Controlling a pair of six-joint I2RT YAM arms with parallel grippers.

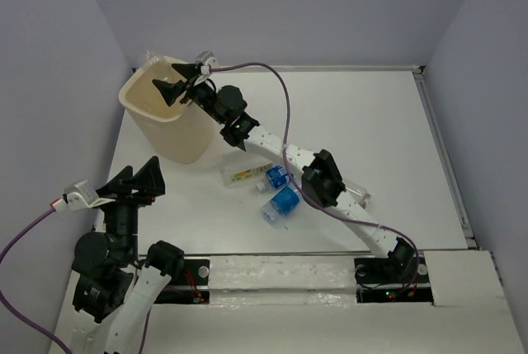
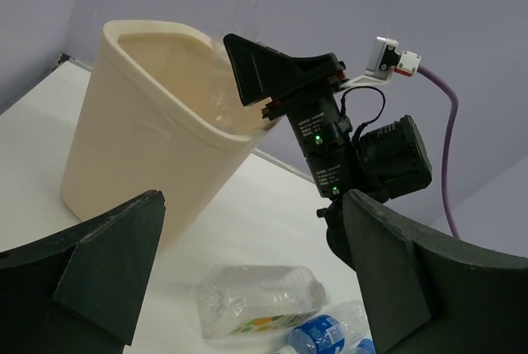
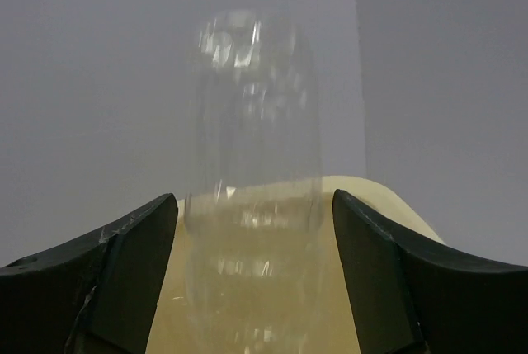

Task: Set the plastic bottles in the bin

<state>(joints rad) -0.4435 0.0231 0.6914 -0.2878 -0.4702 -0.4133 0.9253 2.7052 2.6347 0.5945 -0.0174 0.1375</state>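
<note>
- The left gripper [image 1: 139,179] is seen at the near left with its jaws spread wide and nothing held. If it were sent toward the centre of the table [image 1: 371,139] now, the right arm stretched across that space could be struck.
- Three of the plastic bottles are left lying on their sides mid-table. The squarish labelled bottle [image 1: 242,174] and one blue-labelled bottle [image 1: 276,177] lie end to end, with a second blue-labelled bottle [image 1: 283,203] just nearer. The right arm's links pass close beside them. They could be nudged and sent rolling by a low sweep of that arm, and one could be knocked aside when its neighbour is gripped.
- At the far left, the right gripper [image 1: 180,86] is held over the right part of the mouth of the bin [image 1: 161,135], close to the rim. An unlabelled bottle [image 3: 252,172] stands upright between its fingers [image 3: 124,263]. A thin gap shows on each side of the bottle, so the jaws are judged to be released, not clamped.
- From so near the edge, the rim could be clipped by the bottle, which could then bounce out onto the table.
- The bin looks light and tapers toward its base, so it could be shoved or tipped if the rim is caught by the gripper on withdrawal.
</note>
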